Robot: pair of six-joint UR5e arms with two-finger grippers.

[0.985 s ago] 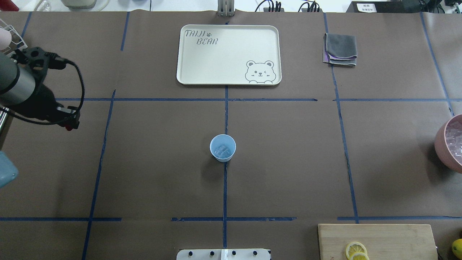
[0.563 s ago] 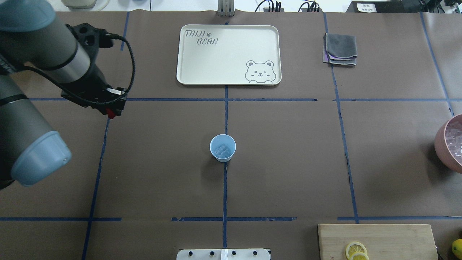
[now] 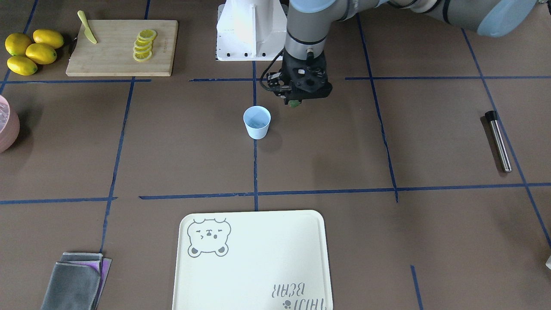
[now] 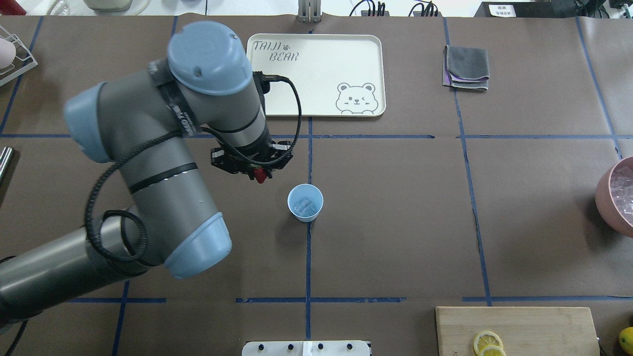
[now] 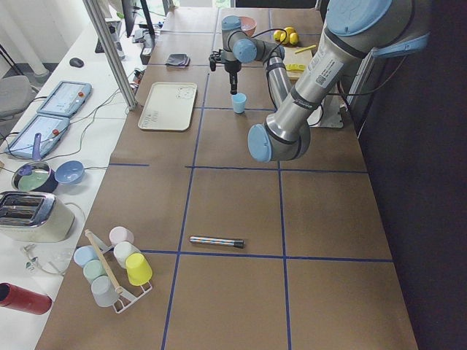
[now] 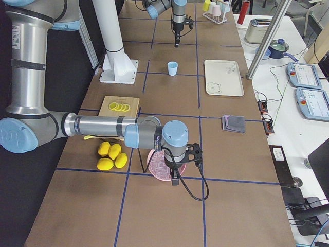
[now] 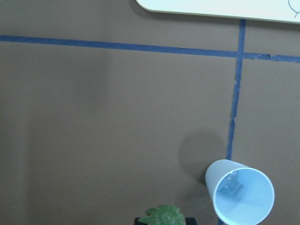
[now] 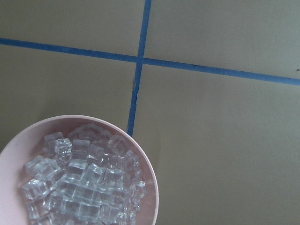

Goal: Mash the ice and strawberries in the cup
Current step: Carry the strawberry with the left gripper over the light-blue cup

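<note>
Left gripper (image 4: pixel 257 173), clamped on the strawberry (image 7: pixel 162 217), is held raised just beside the cup (image 4: pixel 305 202), so that the berry can be dropped onto the ice (image 4: pixel 303 205) inside. Right gripper (image 6: pixel 176 181), opening not discernible, is held over the pink bowl (image 4: pixel 604 198).

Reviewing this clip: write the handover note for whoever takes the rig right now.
Left gripper: jaws shut on the strawberry, held beside the cup, not yet over it.
Right gripper: hangs by the pink bowl; whether it is open or shut cannot be told.
Done: ice is in the cup.
Left: drop the strawberry in, then mash. A metal rod lies on the table at the robot's left, probably for that.
</note>
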